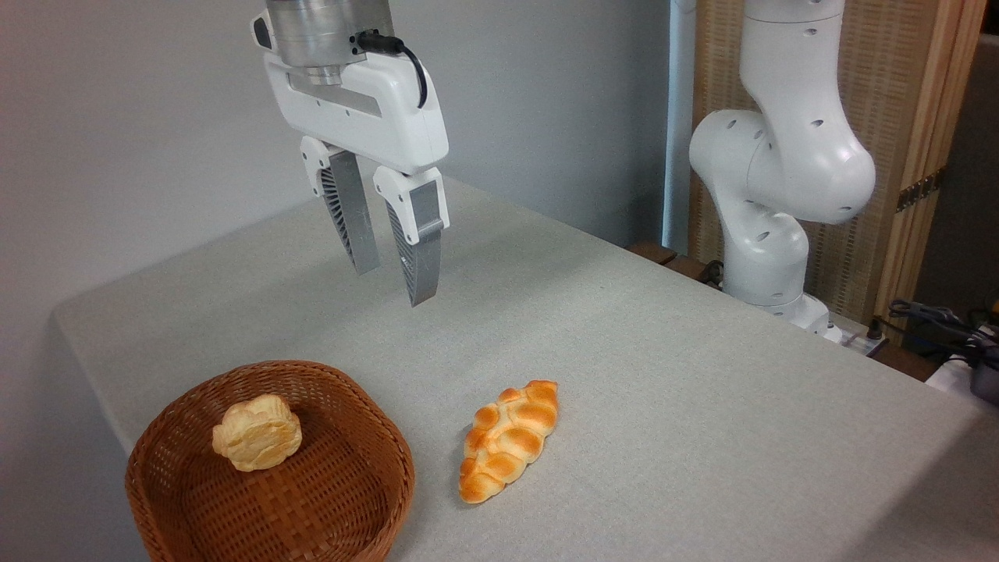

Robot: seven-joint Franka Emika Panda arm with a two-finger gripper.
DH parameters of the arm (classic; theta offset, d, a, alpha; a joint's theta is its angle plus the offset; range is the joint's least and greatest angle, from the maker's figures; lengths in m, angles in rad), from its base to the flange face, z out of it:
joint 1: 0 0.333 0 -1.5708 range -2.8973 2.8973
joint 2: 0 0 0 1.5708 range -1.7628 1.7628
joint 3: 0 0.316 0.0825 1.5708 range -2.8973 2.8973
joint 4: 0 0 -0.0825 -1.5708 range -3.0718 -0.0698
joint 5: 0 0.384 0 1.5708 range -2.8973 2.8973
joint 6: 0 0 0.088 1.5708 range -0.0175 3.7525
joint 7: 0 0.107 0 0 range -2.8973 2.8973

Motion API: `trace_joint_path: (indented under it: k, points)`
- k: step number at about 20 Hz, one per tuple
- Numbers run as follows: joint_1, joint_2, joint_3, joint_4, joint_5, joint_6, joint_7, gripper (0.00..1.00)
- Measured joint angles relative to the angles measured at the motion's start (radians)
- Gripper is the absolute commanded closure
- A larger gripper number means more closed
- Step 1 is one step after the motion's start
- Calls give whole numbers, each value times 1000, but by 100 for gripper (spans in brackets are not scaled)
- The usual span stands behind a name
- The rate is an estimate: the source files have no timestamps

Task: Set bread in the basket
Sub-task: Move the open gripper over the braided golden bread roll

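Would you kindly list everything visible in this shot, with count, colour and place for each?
bread: one, glossy golden-orange braided loaf, on the table right of the basket, not touching it.
basket: one, reddish-brown wicker, near left corner of the table.
pastry: one, pale yellow, flaky, inside the basket.
table: one, covered in grey cloth, fills the middle.
wooden screen: one, tan, behind the arm at right.
cables: dark, far right edge.
arm: one, white, base at the table's far right.
gripper: one, white with grey fingers, open, empty, hanging above the table behind the basket.
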Motion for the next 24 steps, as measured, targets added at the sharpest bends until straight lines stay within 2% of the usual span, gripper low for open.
trace_joint_path:
  k: [13,20,24]
  points:
    - [2,-12,7,-16,0,-1,0,0]
    - [2,-107,7,-220,0,9,0,0]
    - [17,-120,9,-356,0,66,-8,0]
